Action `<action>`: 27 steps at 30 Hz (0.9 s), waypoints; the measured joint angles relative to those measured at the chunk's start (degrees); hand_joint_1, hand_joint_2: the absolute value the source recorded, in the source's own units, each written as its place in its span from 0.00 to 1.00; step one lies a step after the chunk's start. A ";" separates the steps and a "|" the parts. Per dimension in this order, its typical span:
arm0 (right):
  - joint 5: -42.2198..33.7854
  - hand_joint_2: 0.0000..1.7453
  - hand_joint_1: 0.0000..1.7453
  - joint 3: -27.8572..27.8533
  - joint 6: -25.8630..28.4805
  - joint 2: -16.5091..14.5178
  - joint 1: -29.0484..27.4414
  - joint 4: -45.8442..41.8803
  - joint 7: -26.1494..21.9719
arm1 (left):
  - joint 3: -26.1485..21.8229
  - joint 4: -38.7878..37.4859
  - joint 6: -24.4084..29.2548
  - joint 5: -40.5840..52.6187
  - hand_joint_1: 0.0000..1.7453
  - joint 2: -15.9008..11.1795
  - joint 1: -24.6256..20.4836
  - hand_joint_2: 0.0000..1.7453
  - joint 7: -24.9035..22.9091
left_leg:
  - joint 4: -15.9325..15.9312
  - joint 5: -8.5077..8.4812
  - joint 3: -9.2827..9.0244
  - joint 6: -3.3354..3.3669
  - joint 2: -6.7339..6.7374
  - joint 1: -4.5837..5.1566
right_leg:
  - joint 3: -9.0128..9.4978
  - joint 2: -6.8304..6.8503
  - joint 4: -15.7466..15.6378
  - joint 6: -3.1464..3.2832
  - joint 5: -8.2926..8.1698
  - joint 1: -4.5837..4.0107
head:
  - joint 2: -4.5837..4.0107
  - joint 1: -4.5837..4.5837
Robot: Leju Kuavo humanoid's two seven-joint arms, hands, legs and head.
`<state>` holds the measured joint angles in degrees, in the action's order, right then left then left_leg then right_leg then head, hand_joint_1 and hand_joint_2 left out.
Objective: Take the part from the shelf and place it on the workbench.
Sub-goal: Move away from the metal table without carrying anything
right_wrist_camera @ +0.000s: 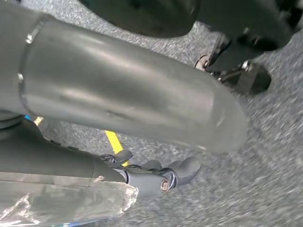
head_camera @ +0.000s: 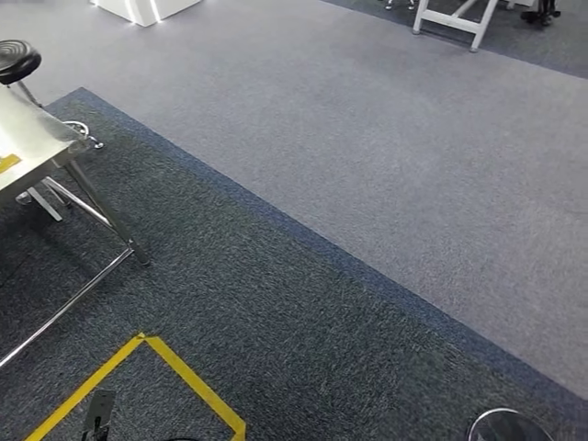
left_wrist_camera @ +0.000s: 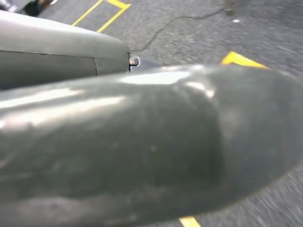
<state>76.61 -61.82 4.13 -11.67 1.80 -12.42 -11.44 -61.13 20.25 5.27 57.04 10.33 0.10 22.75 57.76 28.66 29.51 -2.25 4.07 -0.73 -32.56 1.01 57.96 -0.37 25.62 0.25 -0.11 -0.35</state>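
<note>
A steel workbench [head_camera: 33,147] on thin legs stands at the left edge of the head view, and I see just its corner. In the right wrist view my right hand [right_wrist_camera: 118,94] hangs over the carpet with its thick grey thumb above its dark fingers [right_wrist_camera: 178,171]. A part in a crinkled clear plastic bag [right_wrist_camera: 67,203] lies against those fingers, held by the hand. In the left wrist view the grey cover and thumb of my left hand [left_wrist_camera: 143,142] are large and blurred, and its fingers are hidden.
A black stool [head_camera: 17,60] stands behind the workbench. Yellow floor tape [head_camera: 174,367] marks a corner on the dark carpet in front of me. A round chrome base [head_camera: 510,424] is at the lower right. A white frame [head_camera: 454,18] and a white plinth [head_camera: 145,9] stand far off on the lighter carpet.
</note>
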 joint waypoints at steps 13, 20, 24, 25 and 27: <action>0.00 0.00 0.00 -0.22 -0.22 0.00 -0.15 -0.08 0.09 | -1.00 -0.46 0.52 0.70 0.00 -0.13 -0.38 0.00 0.44 | -1.77 -2.62 1.21 1.28 -7.18 -0.08 | -1.33 -8.85 -0.03 -1.09 -0.77 0.05 | 0.00 -0.14; 0.00 0.00 0.00 -0.47 -0.24 0.00 0.00 -0.08 0.23 | -1.40 -0.63 0.87 1.07 0.00 -0.22 -0.31 0.00 0.56 | -2.20 -2.54 0.67 2.77 -2.16 0.01 | -9.98 -1.49 16.96 -2.72 7.41 0.17 | 0.00 0.45; -0.01 0.00 0.00 -0.55 -0.38 -0.03 -0.04 -0.08 0.30 | -1.81 -0.85 0.92 1.11 0.00 -0.16 -0.43 0.00 0.57 | -2.08 -1.58 -0.48 1.89 0.41 0.07 | -3.28 1.70 5.05 -2.80 1.04 0.34 | 0.00 0.49; -0.01 0.00 0.00 -0.56 -0.44 -0.07 0.07 -0.09 0.29 | -1.92 -0.89 0.96 1.12 0.00 -0.18 -0.43 0.00 0.57 | -1.99 -1.29 -0.75 1.53 0.90 0.20 | -1.70 2.65 2.28 -2.56 0.11 0.29 | 0.00 0.41; -0.02 0.00 0.00 -0.56 -0.52 -0.13 0.16 -0.10 0.27 | -2.07 -0.93 1.03 1.13 0.00 -0.26 -0.60 0.00 0.58 | -1.92 -1.01 -1.07 0.87 1.85 0.43 | -1.03 2.79 0.93 -1.81 -0.09 0.06 | 0.00 0.20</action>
<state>76.59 -62.38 3.61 -11.80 1.96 -12.52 -11.16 -63.19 19.32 6.30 58.16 10.08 -0.50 23.33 55.85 27.65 28.44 -1.38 5.92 -0.30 -33.59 3.80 58.89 -2.19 25.53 0.31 -0.11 -0.15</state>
